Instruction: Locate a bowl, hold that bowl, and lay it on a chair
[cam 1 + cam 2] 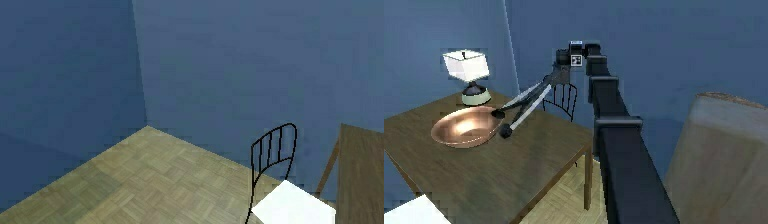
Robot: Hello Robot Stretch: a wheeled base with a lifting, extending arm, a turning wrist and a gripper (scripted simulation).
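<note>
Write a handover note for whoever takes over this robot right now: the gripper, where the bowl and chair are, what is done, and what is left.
Gripper: its far end is at the copper bowl, over the wooden table. I cannot tell whether it holds the bowl.
Chair: a white-seated chair with a black wire back stands at the forward view's lower right. A similar chair back shows behind the table.
Done: the bowl is found and the arm extends to it.
Left: confirm the hold, lift the bowl off the table and lay it on a chair seat.

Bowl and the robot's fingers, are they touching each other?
Cannot tell. In the arm side view the gripper ends right at the copper bowl, with the wooden table behind, but neither contact nor a gap shows plainly.
</note>
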